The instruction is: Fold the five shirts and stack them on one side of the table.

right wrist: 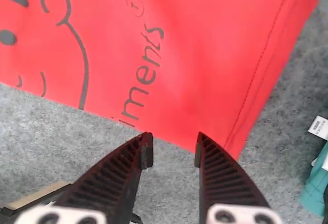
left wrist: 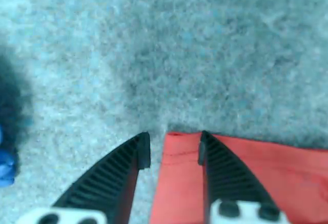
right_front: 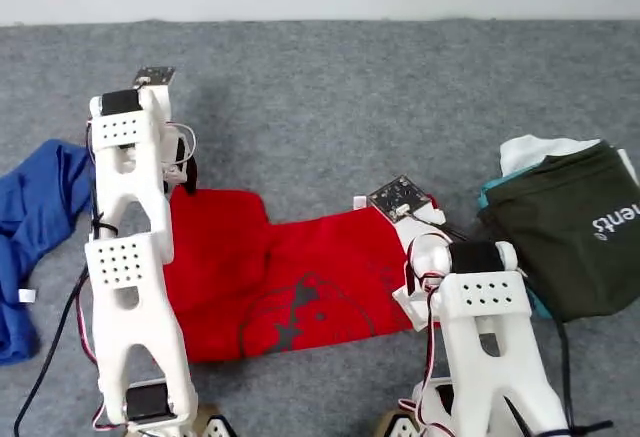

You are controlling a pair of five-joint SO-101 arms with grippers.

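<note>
your left gripper (left wrist: 173,150) hangs open and empty at a corner of the red shirt (right_front: 280,277). one finger (left wrist: 125,175) is over bare grey table (right_front: 350,87) just off the red shirt's edge, the other over the red cloth itself. your right gripper (right wrist: 172,151) is also spread apart and holds nothing. its fingertips sit over the table just beside the red shirt's printed hem, close to another corner. seen from above, the red shirt lies flat between the left arm (right_front: 125,257) and the right arm (right_front: 485,317), print side up. a blue shirt (right_front: 40,207) lies crumpled past the left arm, on the side away from the red shirt. a folded green shirt (right_front: 570,232) tops a pile with teal and white cloth beneath it. the pile sits on the right arm's side of the red shirt, near it but apart.
</note>
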